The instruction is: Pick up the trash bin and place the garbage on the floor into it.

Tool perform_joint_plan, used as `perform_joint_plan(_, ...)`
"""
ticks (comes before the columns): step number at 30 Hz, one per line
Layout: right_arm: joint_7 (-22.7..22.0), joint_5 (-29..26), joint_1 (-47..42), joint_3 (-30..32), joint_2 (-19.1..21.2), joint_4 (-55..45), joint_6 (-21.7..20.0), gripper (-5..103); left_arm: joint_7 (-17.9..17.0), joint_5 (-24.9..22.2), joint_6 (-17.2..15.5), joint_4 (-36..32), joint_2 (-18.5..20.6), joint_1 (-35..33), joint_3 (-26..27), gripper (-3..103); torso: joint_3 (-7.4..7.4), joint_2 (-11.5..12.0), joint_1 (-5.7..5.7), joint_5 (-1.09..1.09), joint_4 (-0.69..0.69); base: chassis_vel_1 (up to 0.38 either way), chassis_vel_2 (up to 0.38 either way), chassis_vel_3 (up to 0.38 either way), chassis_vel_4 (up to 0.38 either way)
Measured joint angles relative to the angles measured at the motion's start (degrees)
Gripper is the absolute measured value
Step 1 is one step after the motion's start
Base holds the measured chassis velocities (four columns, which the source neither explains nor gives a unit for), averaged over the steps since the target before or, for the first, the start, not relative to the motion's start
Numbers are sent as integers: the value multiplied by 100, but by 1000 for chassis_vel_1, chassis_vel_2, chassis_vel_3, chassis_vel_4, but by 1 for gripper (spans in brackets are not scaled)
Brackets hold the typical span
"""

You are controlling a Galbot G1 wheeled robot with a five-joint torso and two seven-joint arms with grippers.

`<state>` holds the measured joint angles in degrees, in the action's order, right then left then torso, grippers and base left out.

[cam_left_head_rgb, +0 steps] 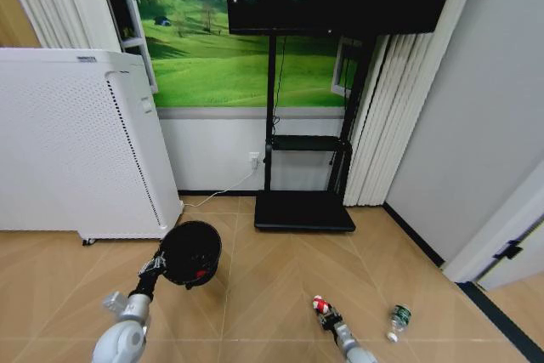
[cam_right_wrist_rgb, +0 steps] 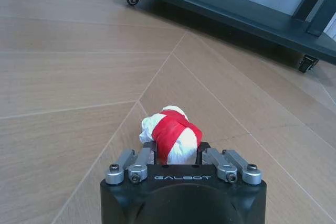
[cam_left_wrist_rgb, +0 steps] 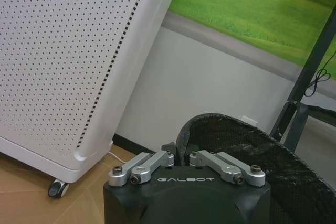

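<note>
The black mesh trash bin [cam_left_head_rgb: 191,252] is tilted with its mouth towards me, and a spot of red shows inside it. My left gripper [cam_left_head_rgb: 158,264] is shut on its rim; in the left wrist view the gripper [cam_left_wrist_rgb: 181,155] pinches the bin's edge [cam_left_wrist_rgb: 247,145]. To the right, low over the chevron floor [cam_left_head_rgb: 263,295], my right gripper [cam_left_head_rgb: 326,315] is closing on a red-and-white lump [cam_left_head_rgb: 320,303] of garbage. In the right wrist view its fingers [cam_right_wrist_rgb: 202,149] flank the lump [cam_right_wrist_rgb: 170,132]. A small green bottle [cam_left_head_rgb: 399,319] with a white cap lies on the floor further right.
A tall white perforated appliance on wheels [cam_left_head_rgb: 76,150] stands close to the bin's left, with a cord running to the wall. The black TV stand base [cam_left_head_rgb: 304,210] sits ahead on castors. A wall and a dark floor strip [cam_left_head_rgb: 501,320] close off the right.
</note>
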<state>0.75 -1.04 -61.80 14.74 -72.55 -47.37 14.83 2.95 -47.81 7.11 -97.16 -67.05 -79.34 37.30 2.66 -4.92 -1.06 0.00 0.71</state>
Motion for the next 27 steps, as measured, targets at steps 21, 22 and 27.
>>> perform_joint_plan(21,141,-764,-1441,238,910,-4018,72,33,166,103,-194,579,133,80,-634,7,0,0,0,1,-2,0,0,0,0)
perform_joint_plan(22,150,-760,-1534,236,962,-4394,78,33,165,89,-227,654,166,190,-822,7,0,0,0,1,-1,0,0,0,0)
perform_joint_plan(27,226,-788,-1874,107,995,-5711,-78,33,234,59,-218,864,324,606,-1577,7,0,0,0,-1,0,0,0,0,0)
